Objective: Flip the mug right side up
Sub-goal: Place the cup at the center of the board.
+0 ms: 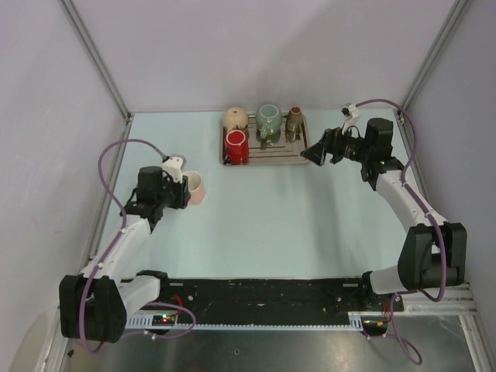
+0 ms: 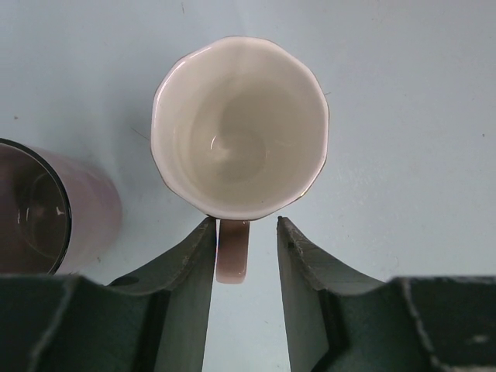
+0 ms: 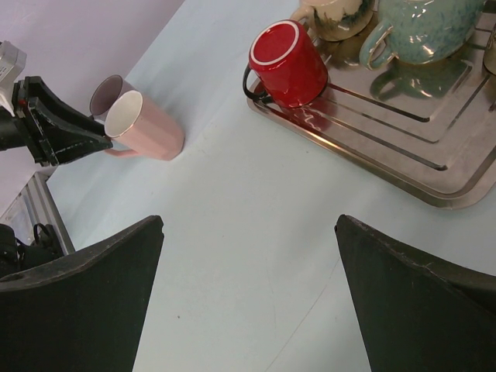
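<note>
Presently the pink mug [image 2: 240, 128] is seen standing mouth-up on the pale blue table [image 1: 271, 225], on its left side and well apart from the metal tray [image 1: 263, 161]. Its white inside is viewed straight down from the left wrist. Its handle [image 2: 232, 252] is pointed back at the left gripper [image 2: 246, 225] and is straddled by the two fingers. The jaws are held partly apart: one finger is set against the handle, a clear gap is left at the other, and nothing is clamped. A second, darker cup-like shape [image 2: 35, 213] is noted just beside the mug; what it is cannot be told. The right gripper [image 3: 248, 221] is held wide apart over bare table near the tray's right end, with nothing between its fingers. A red mug [image 3: 288, 62] and three other vessels are carried on the tray.
</note>
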Robot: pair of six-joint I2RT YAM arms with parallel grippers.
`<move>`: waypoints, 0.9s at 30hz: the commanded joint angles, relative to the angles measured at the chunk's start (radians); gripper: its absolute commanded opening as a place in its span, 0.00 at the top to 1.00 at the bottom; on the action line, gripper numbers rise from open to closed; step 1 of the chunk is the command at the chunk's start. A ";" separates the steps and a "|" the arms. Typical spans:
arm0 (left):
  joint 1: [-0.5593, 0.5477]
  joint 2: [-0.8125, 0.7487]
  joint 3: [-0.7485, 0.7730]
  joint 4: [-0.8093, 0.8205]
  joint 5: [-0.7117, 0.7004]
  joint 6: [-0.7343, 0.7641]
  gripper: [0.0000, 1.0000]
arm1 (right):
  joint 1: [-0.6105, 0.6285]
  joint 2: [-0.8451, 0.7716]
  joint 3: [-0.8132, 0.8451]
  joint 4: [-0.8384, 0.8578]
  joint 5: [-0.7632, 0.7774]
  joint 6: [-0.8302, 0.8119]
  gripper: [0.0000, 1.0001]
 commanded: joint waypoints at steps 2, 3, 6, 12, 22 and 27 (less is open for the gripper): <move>0.006 -0.031 0.016 -0.014 -0.013 0.033 0.58 | -0.004 -0.002 0.010 0.035 -0.011 0.009 0.01; 0.006 -0.030 0.019 -0.018 -0.015 0.035 0.58 | -0.004 -0.001 0.010 0.035 -0.010 0.009 0.01; 0.006 -0.022 0.026 -0.031 -0.017 0.033 0.58 | -0.005 -0.002 0.010 0.035 -0.009 0.010 0.00; 0.006 -0.010 0.041 -0.063 0.015 0.031 0.58 | -0.004 -0.003 0.009 0.035 -0.008 0.011 0.01; 0.006 -0.032 0.051 -0.085 0.072 0.033 0.52 | -0.002 0.003 0.010 0.038 -0.008 0.008 0.01; 0.007 -0.054 0.073 -0.083 0.058 0.030 0.37 | 0.017 0.003 0.009 0.033 0.015 -0.012 0.01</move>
